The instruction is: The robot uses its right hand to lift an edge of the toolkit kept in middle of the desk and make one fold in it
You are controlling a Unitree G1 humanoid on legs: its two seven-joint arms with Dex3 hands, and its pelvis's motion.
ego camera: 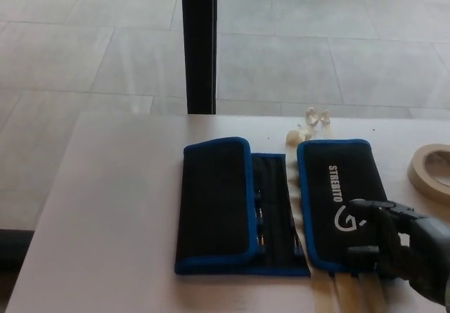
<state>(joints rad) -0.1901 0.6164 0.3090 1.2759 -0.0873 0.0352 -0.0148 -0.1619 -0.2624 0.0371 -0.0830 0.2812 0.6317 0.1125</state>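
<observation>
The black toolkit (281, 204) with blue trim lies in the middle of the white desk (119, 207). Its left flap (214, 200) is folded over, and its right flap (341, 193), bearing white lettering, now lies flat over the tool pockets. A narrow strip of pockets (274, 211) shows between the flaps. Cream straps (309, 123) stick out past the far edge and under the near edge. My right hand (397, 246) rests on the right flap's near right corner, fingers curled against it. My left hand does not show.
A roll of beige tape (430, 169) lies at the desk's right edge. A black post (199, 42) stands behind the desk's far edge, over a tiled floor (84, 39).
</observation>
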